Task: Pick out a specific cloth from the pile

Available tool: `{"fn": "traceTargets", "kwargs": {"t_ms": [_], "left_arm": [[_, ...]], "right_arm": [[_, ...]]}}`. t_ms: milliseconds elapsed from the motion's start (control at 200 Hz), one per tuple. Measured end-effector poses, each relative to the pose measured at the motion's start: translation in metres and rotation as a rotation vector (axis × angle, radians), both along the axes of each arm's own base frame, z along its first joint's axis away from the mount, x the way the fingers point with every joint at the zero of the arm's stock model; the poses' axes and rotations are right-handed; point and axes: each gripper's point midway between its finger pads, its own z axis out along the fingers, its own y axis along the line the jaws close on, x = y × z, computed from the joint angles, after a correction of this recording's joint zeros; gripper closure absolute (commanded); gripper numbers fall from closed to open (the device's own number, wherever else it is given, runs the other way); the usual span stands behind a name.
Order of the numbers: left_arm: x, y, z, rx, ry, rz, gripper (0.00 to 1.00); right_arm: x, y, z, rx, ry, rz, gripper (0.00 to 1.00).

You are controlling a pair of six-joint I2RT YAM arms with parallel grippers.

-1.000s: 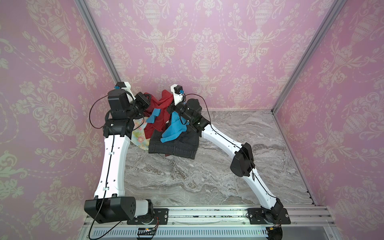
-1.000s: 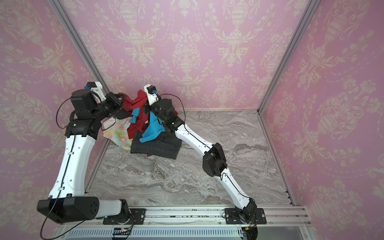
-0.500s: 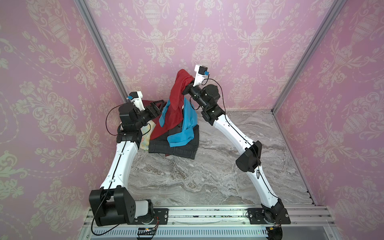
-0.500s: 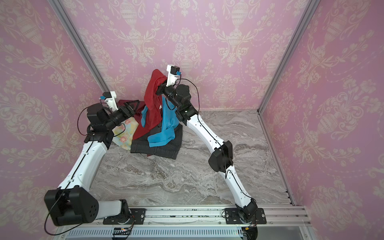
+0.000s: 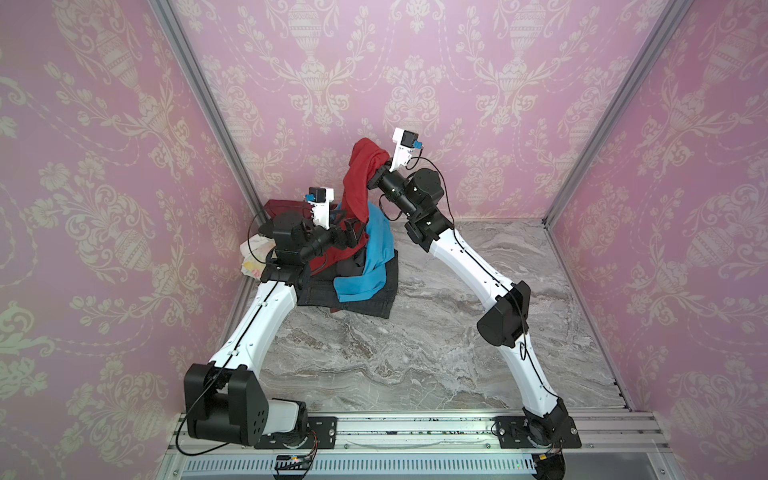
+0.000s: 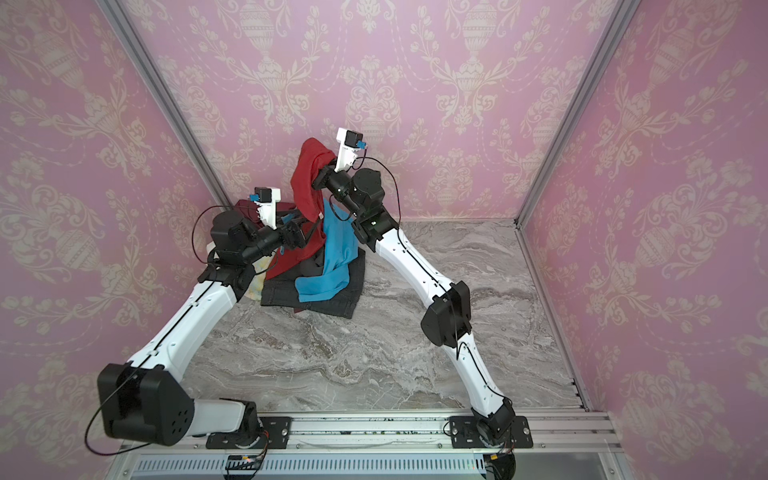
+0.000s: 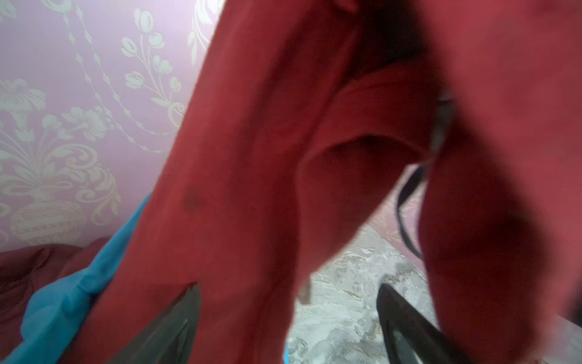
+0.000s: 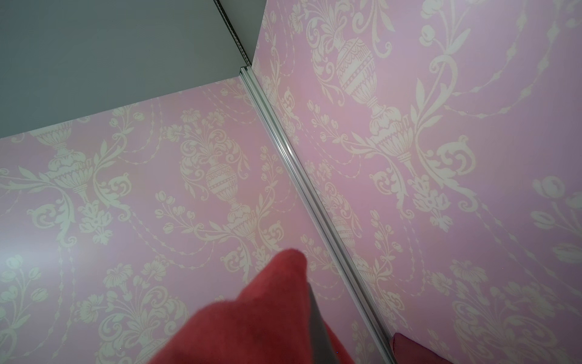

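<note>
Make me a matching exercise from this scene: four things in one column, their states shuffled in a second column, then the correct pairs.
Column 1
1. red cloth
2. blue shirt
3. dark denim
4. left end effector

Column 2
A. lowest layer, lying flat
B. open, right beside hanging red fabric
C. lifted high, hanging down
D. draped over darker garments, lower end spread on top of them

Pairs: 1-C, 2-D, 3-A, 4-B
</note>
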Motion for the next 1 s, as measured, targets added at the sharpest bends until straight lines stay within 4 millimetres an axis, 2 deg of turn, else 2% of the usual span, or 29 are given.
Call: {"fn": "traceTargets", "kwargs": {"t_ms": [65, 95, 200, 345, 475, 605, 671, 751, 911, 951, 996], "left_arm": [[0.022, 0.002, -0.003, 0.008, -0.007, 0.035, 0.87], [0.033, 0.003, -0.004, 0.009, -0.009, 0.049, 1.00], [0.058, 0.006, 0.005, 0.005, -0.033, 0.090, 1.00], [0.064, 0.014, 0.039, -0.008, -0.079, 0.144, 1.00], [0.052, 0.030, 0.082, -0.030, -0.118, 0.193, 1.00], [0.034, 0.056, 0.134, -0.076, -0.161, 0.240, 1.00], [0.025, 0.062, 0.159, -0.101, -0.181, 0.242, 1.00], [0.014, 0.059, 0.182, -0.129, -0.180, 0.220, 1.00], [-0.002, 0.051, 0.221, -0.215, -0.175, 0.157, 1.00], [-0.004, 0.052, 0.229, -0.239, -0.183, 0.153, 1.00], [-0.007, 0.051, 0.237, -0.261, -0.191, 0.147, 1.00]], "right_arm": [[-0.006, -0.004, 0.006, 0.003, -0.002, 0.006, 1.00], [-0.008, -0.005, 0.006, 0.000, 0.001, 0.007, 1.00], [-0.016, -0.011, 0.002, -0.020, 0.023, 0.004, 1.00], [-0.028, -0.021, -0.011, -0.083, 0.042, -0.012, 1.00], [-0.037, -0.029, -0.022, -0.161, 0.039, -0.024, 1.00], [-0.039, -0.027, -0.038, -0.234, 0.029, -0.005, 0.92], [-0.040, -0.023, -0.049, -0.273, 0.032, 0.017, 0.87], [-0.041, -0.018, -0.057, -0.318, 0.014, 0.035, 0.72], [-0.050, -0.012, -0.064, -0.371, -0.059, 0.068, 0.14], [-0.052, -0.008, -0.073, -0.394, -0.072, 0.086, 0.07], [-0.054, -0.004, -0.088, -0.425, -0.081, 0.103, 0.02]]}}
